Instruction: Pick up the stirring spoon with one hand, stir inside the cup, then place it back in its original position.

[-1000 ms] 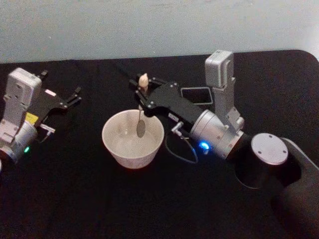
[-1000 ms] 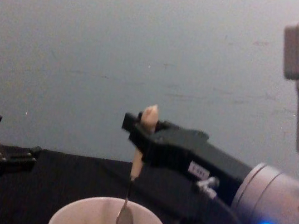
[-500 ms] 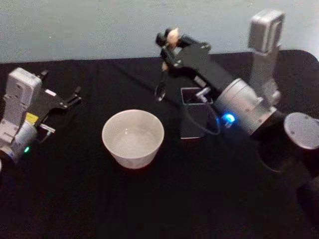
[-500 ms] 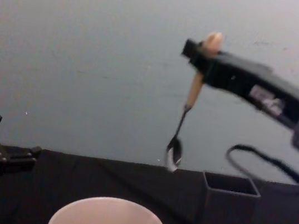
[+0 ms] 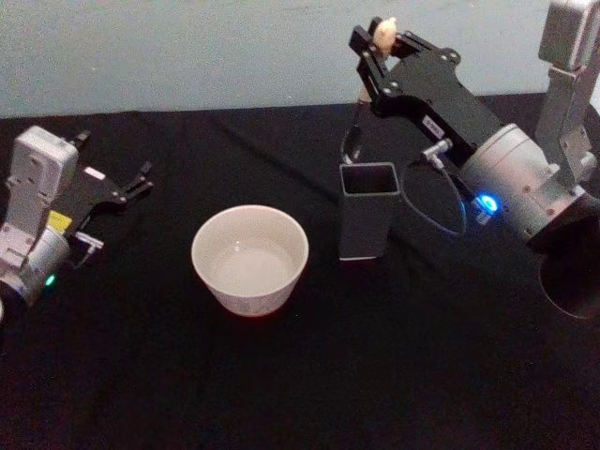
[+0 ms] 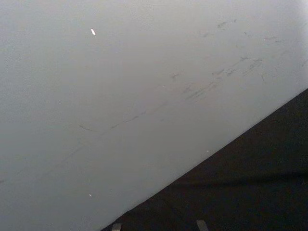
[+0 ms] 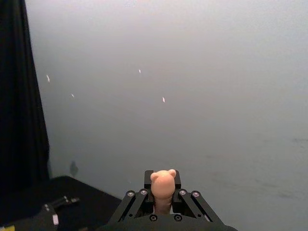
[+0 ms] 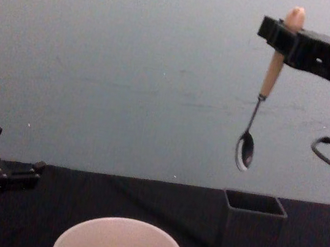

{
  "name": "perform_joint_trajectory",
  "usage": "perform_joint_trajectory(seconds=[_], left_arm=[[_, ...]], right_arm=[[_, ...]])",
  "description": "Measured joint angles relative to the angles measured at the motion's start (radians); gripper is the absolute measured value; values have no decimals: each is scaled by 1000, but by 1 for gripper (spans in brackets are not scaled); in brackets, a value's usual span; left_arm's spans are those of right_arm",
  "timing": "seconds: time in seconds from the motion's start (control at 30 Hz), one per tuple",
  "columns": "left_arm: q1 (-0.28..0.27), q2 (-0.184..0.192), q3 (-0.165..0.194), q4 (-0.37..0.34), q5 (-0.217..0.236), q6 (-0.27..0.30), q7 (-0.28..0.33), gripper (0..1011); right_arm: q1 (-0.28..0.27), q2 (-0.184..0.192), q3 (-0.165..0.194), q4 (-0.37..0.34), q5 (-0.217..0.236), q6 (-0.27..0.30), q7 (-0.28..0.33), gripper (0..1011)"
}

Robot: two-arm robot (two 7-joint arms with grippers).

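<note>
My right gripper (image 5: 377, 45) is shut on the cream handle of the stirring spoon (image 8: 262, 94) and holds it high. The spoon hangs bowl down, its metal bowl a little above the open mouth of the dark square box holder (image 8: 251, 233), towards that mouth's left side. In the right wrist view the knobbed handle tip of the spoon (image 7: 163, 183) sticks up between the jaws of the right gripper (image 7: 162, 204). The off-white cup (image 5: 249, 295) stands left of the box holder (image 5: 364, 225). My left gripper (image 5: 117, 169) rests open at the far left, apart from everything.
A black cloth covers the table (image 5: 281, 394), with a pale wall behind it. The right arm's cable (image 5: 448, 208) loops just right of the holder. Bare cloth lies in front of the cup and the holder.
My right gripper has lifted the spoon out of the cup and carried it up and to the right, to above the box holder. The left arm has not moved.
</note>
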Motion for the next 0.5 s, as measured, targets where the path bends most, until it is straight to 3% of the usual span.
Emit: perform_joint_trajectory(seconds=[0.5], left_arm=[[0, 0, 0, 0, 0, 0, 0, 1001]], right_arm=[[-20, -8, 9, 29, -48, 48, -37, 195]])
